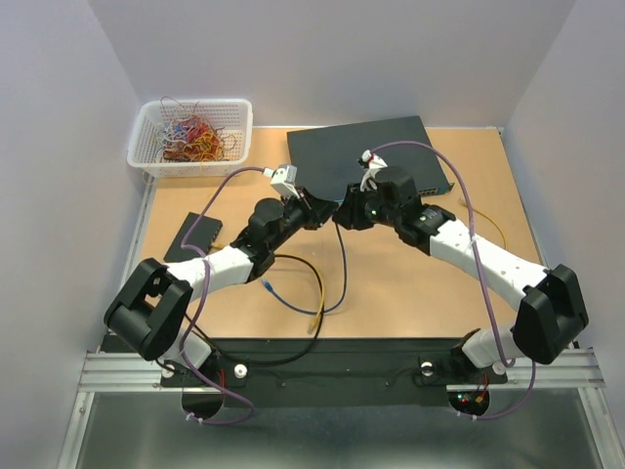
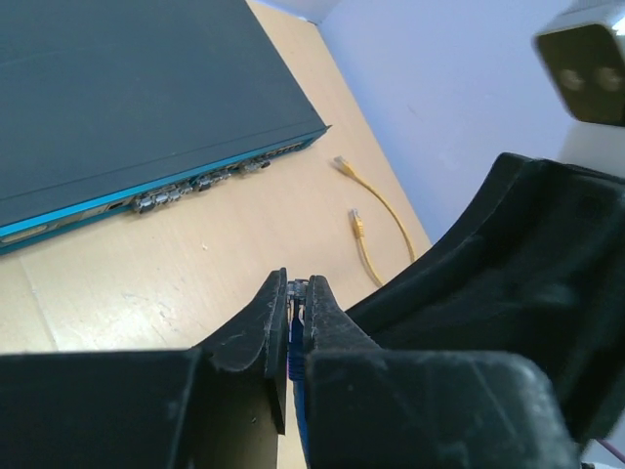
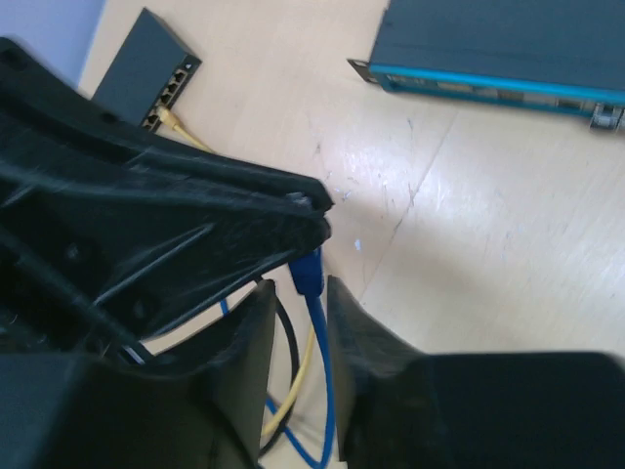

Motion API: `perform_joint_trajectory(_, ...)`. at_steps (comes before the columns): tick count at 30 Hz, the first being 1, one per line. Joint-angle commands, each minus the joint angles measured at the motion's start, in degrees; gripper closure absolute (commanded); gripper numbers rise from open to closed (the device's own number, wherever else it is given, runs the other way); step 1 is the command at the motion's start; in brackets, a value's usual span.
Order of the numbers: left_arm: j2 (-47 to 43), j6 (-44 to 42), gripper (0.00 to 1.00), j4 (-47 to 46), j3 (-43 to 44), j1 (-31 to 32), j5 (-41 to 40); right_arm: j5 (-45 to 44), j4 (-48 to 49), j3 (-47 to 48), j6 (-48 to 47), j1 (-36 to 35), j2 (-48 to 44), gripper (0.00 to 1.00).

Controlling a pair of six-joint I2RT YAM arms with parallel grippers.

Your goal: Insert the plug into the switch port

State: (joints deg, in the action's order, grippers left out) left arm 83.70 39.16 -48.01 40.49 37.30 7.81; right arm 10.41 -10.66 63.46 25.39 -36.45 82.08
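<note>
The blue plug [image 2: 297,287] is pinched at the tips of my left gripper [image 2: 296,283], which is shut on it and points toward the switch [image 2: 127,98]. The switch's port row [image 2: 195,182] runs along its teal front, still well away from the plug. In the right wrist view, the plug [image 3: 308,272] hangs from the left fingers. My right gripper [image 3: 300,288] stands open around the blue cable [image 3: 318,362] just below the plug. From above, both grippers [image 1: 332,211] meet in front of the switch [image 1: 366,151].
A small dark switch [image 1: 193,237] lies at the left with a yellow cable [image 3: 181,127] plugged in. A white basket [image 1: 190,137] of cables stands at the back left. Yellow [image 1: 316,293], black and blue cable loops lie between the arms. Another yellow cable [image 2: 376,210] lies right of the switch.
</note>
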Motion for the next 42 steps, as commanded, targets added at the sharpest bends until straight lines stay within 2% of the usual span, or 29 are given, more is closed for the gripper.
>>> perform_joint_trajectory(1,-0.55,1.18,1.00,-0.68,0.38,-0.38,-0.96,-0.92,8.89,-1.05,1.86,-0.20,-4.73,0.58)
perform_joint_trajectory(3,-0.82,2.06,1.00,-0.42,0.29,-0.38,-1.13,-0.05,9.69,-1.76,1.95,-0.29,-4.74,0.55)
perform_joint_trajectory(9,-1.96,3.38,1.00,-0.07,0.38,-0.38,-0.78,0.66,10.22,-3.17,2.39,-0.29,-3.86,0.55)
perform_joint_trajectory(20,-4.07,4.88,1.00,0.64,0.12,-0.74,-0.79,-0.75,12.67,-5.98,2.21,-0.20,-4.65,0.60)
perform_joint_trajectory(42,-2.58,6.11,1.00,-1.03,0.03,-0.82,0.36,-1.27,15.23,-5.19,3.09,-0.20,-1.49,0.69)
